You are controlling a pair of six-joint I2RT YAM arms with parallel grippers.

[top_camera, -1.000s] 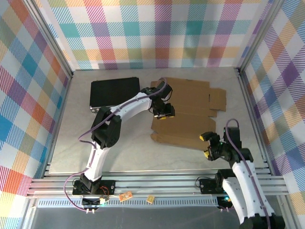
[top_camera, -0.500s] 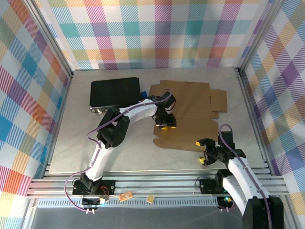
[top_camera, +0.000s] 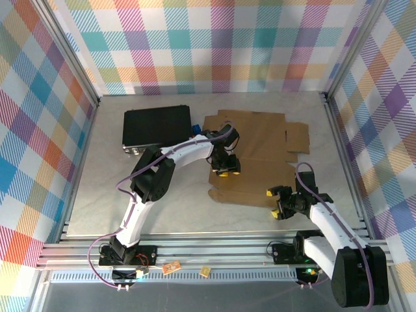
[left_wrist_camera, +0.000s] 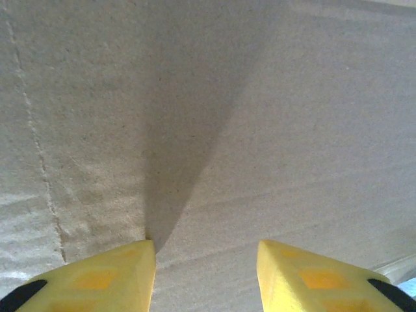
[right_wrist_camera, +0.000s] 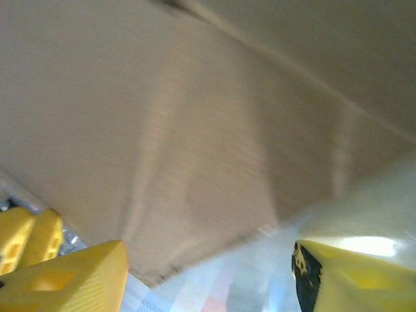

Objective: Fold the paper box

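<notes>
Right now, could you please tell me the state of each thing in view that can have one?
Brown corrugated cardboard paper box: unfolded, lying open as a flat sheet.
Black rectangular case: closed, lying flat, to the left of the sheet.
Left gripper: open, tips down over the sheet, nothing between them.
Right gripper: open, at the sheet's near right edge, holding nothing.
</notes>
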